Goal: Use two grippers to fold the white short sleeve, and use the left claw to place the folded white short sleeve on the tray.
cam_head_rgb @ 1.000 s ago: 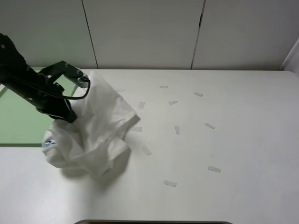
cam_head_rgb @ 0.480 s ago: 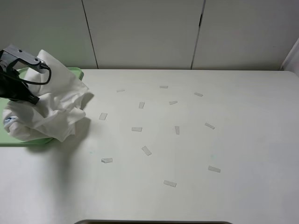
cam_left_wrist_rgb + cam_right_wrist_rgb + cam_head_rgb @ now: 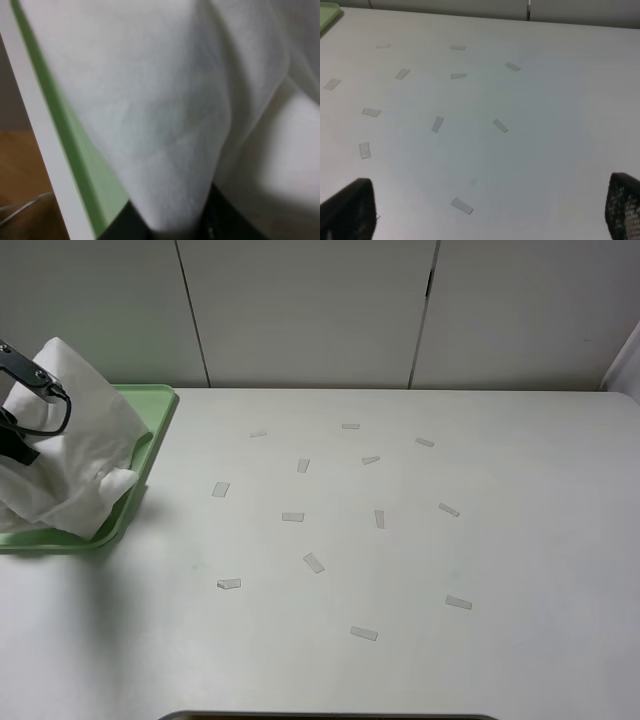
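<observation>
Exterior high: white short sleeve (image 3: 75,455) now over tray (image 3: 150,440), off table (image 3: 400,570).

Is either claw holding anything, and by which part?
The left claw pinches the white short sleeve by a bunched fold, over the tray. The right gripper stands open and empty.
</observation>
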You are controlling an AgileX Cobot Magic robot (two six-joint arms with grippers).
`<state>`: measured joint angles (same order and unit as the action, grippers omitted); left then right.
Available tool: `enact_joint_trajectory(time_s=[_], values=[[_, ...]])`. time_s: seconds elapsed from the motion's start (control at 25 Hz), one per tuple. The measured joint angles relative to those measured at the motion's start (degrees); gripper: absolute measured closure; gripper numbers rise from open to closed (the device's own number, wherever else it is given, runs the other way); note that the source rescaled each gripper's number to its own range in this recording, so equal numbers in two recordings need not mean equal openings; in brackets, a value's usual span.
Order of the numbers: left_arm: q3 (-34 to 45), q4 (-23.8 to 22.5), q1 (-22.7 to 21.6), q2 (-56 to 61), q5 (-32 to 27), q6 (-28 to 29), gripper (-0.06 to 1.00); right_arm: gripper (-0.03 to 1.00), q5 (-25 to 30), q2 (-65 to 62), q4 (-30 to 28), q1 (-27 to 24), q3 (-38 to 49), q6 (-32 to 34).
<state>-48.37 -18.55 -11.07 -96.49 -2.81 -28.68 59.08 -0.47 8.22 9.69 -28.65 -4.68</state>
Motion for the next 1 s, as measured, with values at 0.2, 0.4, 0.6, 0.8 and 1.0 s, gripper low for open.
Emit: enact_joint_trajectory(time_s=[0.2,0.4,0.6,0.8,1.0], values=[[0.0,1.64,0.0,0.0,2.01,0.53,0.22,-0.03,0.0,0.0,0.0,0.0,0.0,0.0],[0.0,2.8,0.0,0.2,3.84,1.2,-0.03,-0.03,0.0,0.0,0.0,0.0,0.0,0.0],[0.0,2.85,0.0,3.25,2.81,4.79,-0.05,-0.03,0.0,0.0,0.0,0.0,0.0,0.0],[0.0,2.91,0.27,14.82,-0.44,11.61,-0.05,-0.03,0.0,0.0,0.0,0.0,0.0,0.0],[0.0,5.84,1.25,26.2,-12.18,14.84,-0.05,-0.03,0.0,0.0,0.0,0.0,0.0,0.0]])
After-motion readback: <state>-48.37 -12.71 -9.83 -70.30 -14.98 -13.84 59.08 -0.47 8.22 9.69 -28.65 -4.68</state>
